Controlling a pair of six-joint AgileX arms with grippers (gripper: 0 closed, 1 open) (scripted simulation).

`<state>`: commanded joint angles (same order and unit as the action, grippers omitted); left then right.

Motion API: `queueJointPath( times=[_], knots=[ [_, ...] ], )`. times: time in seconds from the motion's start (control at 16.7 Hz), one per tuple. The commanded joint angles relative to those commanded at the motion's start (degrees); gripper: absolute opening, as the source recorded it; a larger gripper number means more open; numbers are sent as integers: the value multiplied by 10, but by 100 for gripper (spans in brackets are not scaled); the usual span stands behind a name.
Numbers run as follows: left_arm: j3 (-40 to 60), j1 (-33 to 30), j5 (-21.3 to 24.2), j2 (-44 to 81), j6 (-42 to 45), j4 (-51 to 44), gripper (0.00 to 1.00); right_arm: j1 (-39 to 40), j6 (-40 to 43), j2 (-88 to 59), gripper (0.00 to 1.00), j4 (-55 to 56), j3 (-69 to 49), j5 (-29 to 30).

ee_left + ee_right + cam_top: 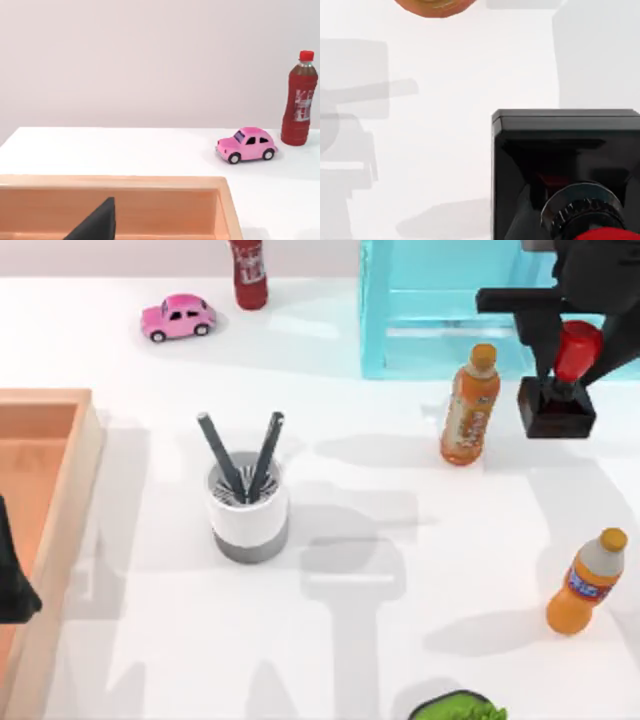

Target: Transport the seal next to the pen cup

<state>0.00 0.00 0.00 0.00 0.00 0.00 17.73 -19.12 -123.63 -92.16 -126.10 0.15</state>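
Fingers of our right gripper (575, 352) close on the seal's (560, 390) red knob at the far right of the table, one dark finger on each side of it, with the black block base hanging just below. From above, the seal sits right of an orange juice bottle (470, 405) and just in front of a light blue rack (372, 330). Whether its base touches the table or hangs a little above it we cannot tell. Through our right wrist camera the seal (565, 165) shows from above as a black block with a ribbed silver collar and a sliver of red, over white tabletop.

The pen cup (248, 510) stands well apart from the seal, left of the table's centre, with two dark pens leaning out of it. A second orange bottle (587, 582) stands near the right edge.

Our left gripper (12, 580) rests at the left edge over a wooden tray (70, 500); we cannot tell how its fingers stand. Our left wrist camera looks across the tray (150, 182) toward a pink toy car (247, 145) and a dark red bottle (299, 107).
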Motion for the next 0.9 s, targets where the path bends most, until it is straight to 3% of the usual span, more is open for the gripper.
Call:
queueJointPath(
  times=[0.24,0.6,0.9],
  knots=[
    [0,0,0,0,0,0,100,65,-64,-15,0,7,-23,19],
    [0,0,0,0,0,0,100,242,-235,-41,0,30,-65,64],
    [0,0,0,0,0,0,100,275,-269,-44,0,38,-72,76]
  ],
)
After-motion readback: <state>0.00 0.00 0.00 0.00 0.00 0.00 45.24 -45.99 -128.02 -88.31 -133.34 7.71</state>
